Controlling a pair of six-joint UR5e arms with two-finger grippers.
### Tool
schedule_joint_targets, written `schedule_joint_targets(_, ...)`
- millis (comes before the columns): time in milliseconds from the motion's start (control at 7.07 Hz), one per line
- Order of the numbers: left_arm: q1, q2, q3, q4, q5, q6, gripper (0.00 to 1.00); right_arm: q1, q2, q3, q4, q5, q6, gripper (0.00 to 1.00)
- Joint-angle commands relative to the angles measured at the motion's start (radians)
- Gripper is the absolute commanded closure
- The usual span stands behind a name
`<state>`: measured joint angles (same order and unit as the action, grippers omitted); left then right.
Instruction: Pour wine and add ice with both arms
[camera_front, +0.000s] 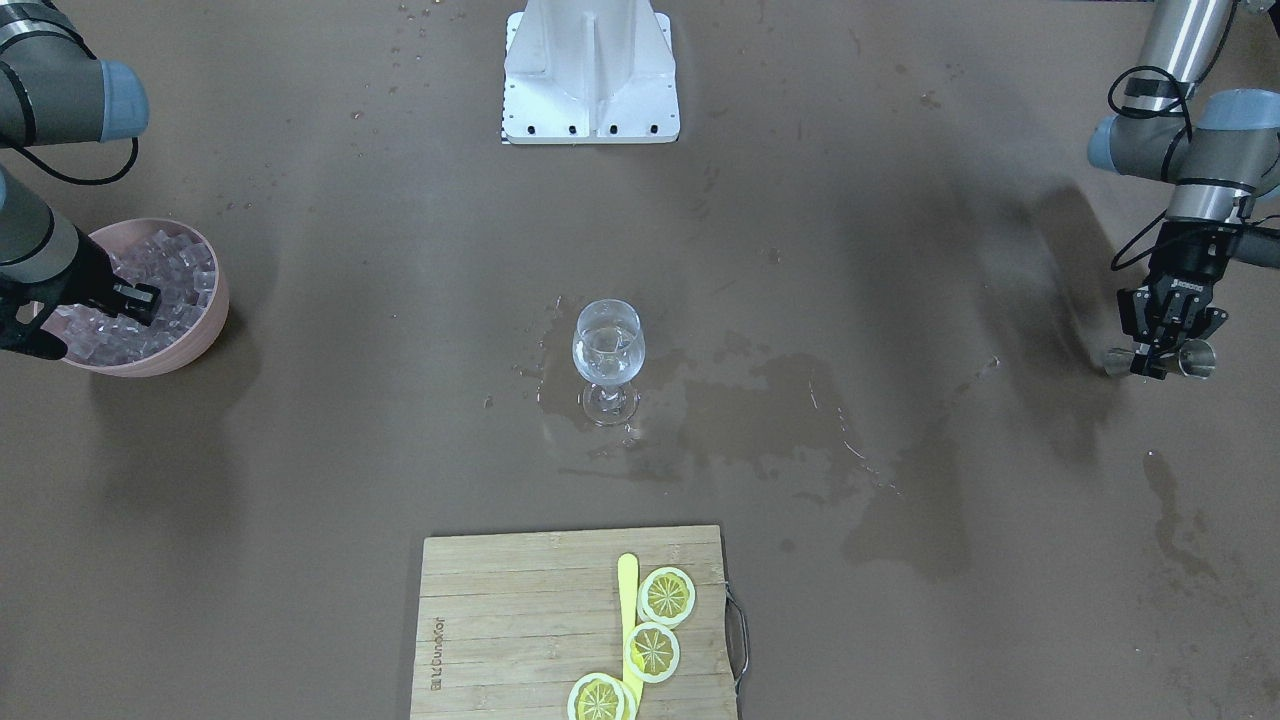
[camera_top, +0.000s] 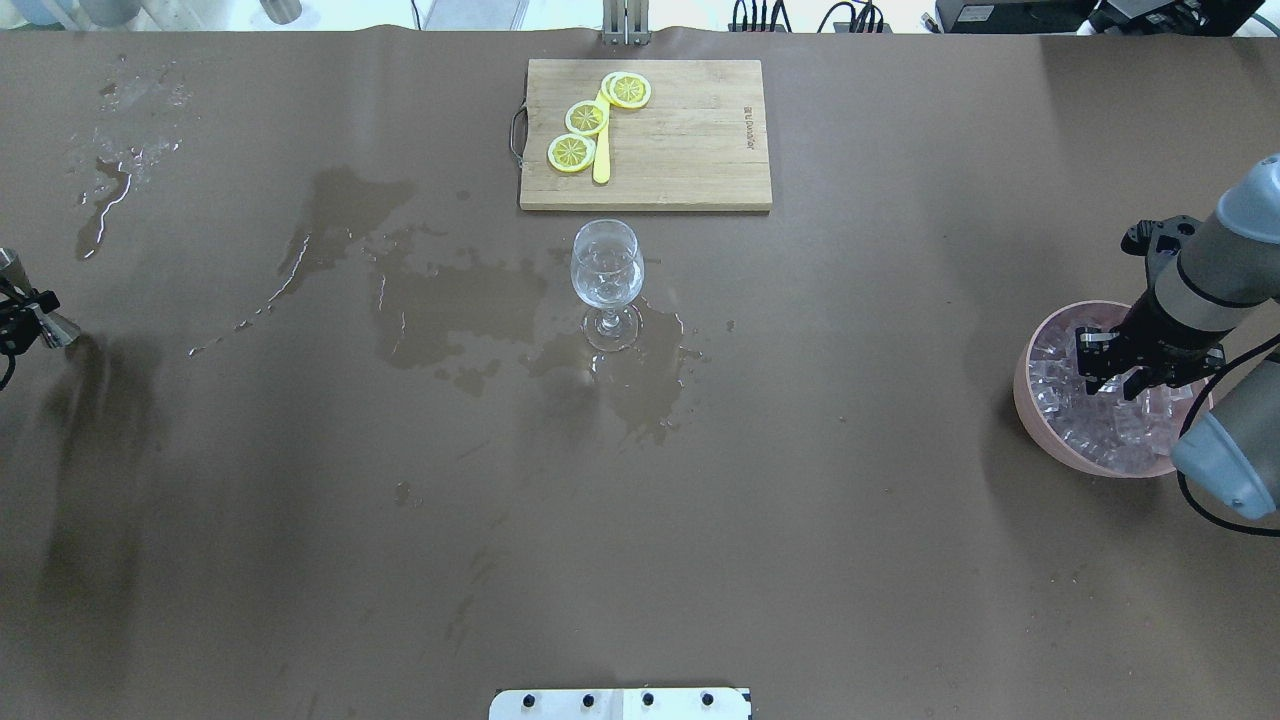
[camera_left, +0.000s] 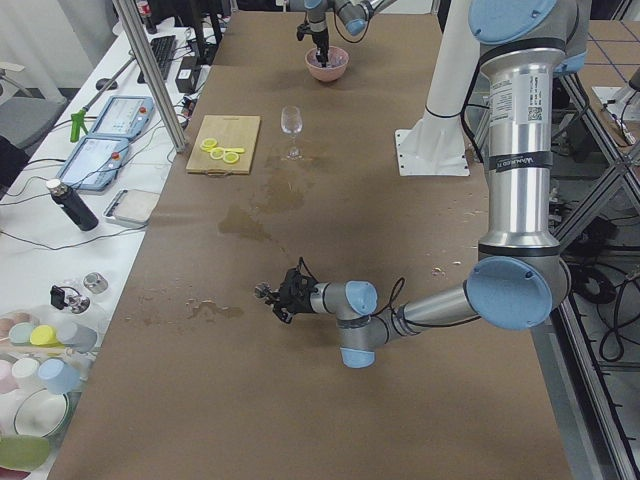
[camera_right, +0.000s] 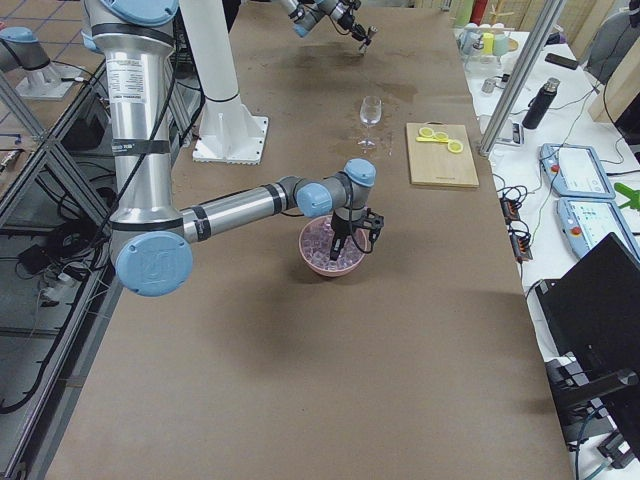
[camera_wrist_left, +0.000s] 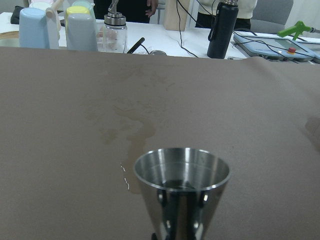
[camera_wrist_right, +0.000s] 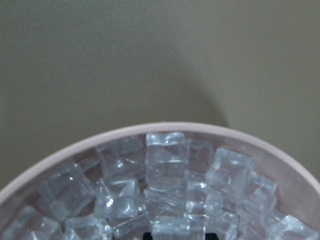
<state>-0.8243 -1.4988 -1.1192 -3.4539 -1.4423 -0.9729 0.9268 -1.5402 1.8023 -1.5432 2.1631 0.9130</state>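
Observation:
My right gripper (camera_front: 140, 300) reaches down into a pink bowl (camera_front: 215, 320) heaped with ice cubes (camera_front: 180, 275). In the right wrist view its dark fingertips closely flank one ice cube (camera_wrist_right: 177, 231) at the bottom edge. My left gripper (camera_front: 1155, 352) is shut on a steel jigger (camera_front: 1198, 358) and holds it tilted just above the table, far from the glass. The jigger's cup (camera_wrist_left: 182, 185) seems to hold a little liquid. The wine glass (camera_front: 608, 345) stands mid-table with a small amount of clear wine in it.
Wet patches (camera_top: 450, 310) spread around and to the left of the glass. A wooden cutting board (camera_top: 690, 150) with lemon slices (camera_top: 587, 117) and a yellow knife lies behind it. The white stand (camera_front: 592, 75) sits at the robot's side.

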Motion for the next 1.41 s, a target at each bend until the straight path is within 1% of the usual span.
schedule_joint_targets(0, 0.001, -0.009, -0.08, 0.015, -0.009, 0.005, 1.0, -0.002, 0.0, -0.004, 0.0, -0.002, 0.001, 0.69)
schedule_joint_targets(141, 0.001, -0.047, -0.096, 0.016, -0.023, 0.005, 1.0, -0.002, 0.0, -0.006, 0.0, -0.005, 0.006, 0.7)
schedule_joint_targets(283, 0.001, -0.09, -0.112, 0.044, -0.027, 0.005, 1.0, -0.002, 0.002, -0.003, 0.0, -0.005, 0.007, 0.71)
schedule_joint_targets(424, 0.001, -0.13, -0.152, 0.105, -0.03, 0.005, 1.0, 0.0, 0.003, 0.005, 0.0, -0.003, 0.018, 0.71)
schedule_joint_targets(566, 0.001, -0.176, -0.198, 0.186, -0.058, 0.003, 1.0, 0.001, 0.003, 0.011, 0.002, -0.003, 0.021, 0.71)
schedule_joint_targets(707, 0.001, -0.214, -0.27, 0.287, -0.059, 0.003, 1.0, 0.009, 0.003, 0.031, 0.0, -0.005, 0.023, 0.71)
schedule_joint_targets(990, 0.001, -0.268, -0.452, 0.549, -0.064, -0.003, 1.0, 0.035, 0.0, 0.095, -0.005, -0.002, 0.024, 0.73)
schedule_joint_targets(1131, 0.001, -0.277, -0.508, 0.609, -0.063, -0.006, 1.0, 0.049, 0.0, 0.103, -0.006, 0.001, 0.023, 0.77)
schedule_joint_targets(1273, 0.01, -0.294, -0.525, 0.654, -0.053, -0.006, 1.0, 0.062, 0.002, 0.11, -0.009, 0.003, 0.023, 0.77)
